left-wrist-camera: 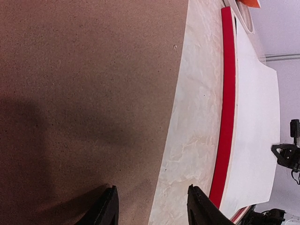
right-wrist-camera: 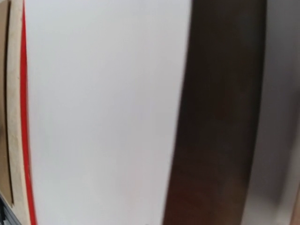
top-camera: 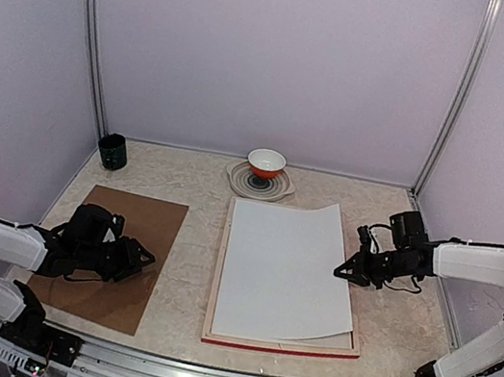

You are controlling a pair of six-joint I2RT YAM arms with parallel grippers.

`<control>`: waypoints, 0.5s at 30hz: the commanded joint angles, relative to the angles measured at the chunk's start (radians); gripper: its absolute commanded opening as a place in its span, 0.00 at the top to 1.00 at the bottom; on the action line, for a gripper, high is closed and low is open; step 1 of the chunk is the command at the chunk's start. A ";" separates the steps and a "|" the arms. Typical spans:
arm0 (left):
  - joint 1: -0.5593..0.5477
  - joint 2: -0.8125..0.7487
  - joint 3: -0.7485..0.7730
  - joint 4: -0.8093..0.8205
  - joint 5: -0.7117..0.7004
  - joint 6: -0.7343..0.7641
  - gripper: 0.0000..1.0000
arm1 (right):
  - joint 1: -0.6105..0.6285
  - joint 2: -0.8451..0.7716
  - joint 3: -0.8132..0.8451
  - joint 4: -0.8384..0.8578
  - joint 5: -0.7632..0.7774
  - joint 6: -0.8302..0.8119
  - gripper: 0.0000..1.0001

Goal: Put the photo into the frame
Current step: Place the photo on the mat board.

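The frame (top-camera: 278, 346) lies face down mid-table, with its red edge at the front and pale wood back edges. The photo (top-camera: 288, 263) lies on it white back up, its print hidden, and its right edge and far right corner are curled up. My right gripper (top-camera: 343, 271) meets that raised right edge with its tips together. Its fingers do not show in the right wrist view, only the white sheet (right-wrist-camera: 103, 112) beside a dark strip. My left gripper (left-wrist-camera: 152, 206) is open and empty over the right edge of the brown backing board (left-wrist-camera: 84, 93). The frame's red edge (left-wrist-camera: 228, 93) and the photo (left-wrist-camera: 255, 131) also show in the left wrist view.
The brown backing board (top-camera: 128, 225) lies flat left of the frame. A red and white bowl (top-camera: 266, 162) sits on a patterned plate (top-camera: 281, 190) at the back centre. A black cup (top-camera: 113, 151) stands at the back left. Walls enclose the table.
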 commanded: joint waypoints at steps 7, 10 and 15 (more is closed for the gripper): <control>0.006 0.006 0.027 0.016 -0.002 -0.001 0.50 | -0.012 -0.020 -0.014 -0.029 -0.012 -0.042 1.00; 0.005 0.007 0.026 0.016 -0.002 -0.004 0.50 | -0.012 -0.014 -0.008 -0.039 -0.024 -0.050 1.00; 0.004 0.006 0.025 0.019 -0.003 -0.006 0.50 | -0.014 -0.013 -0.009 -0.046 -0.011 -0.056 1.00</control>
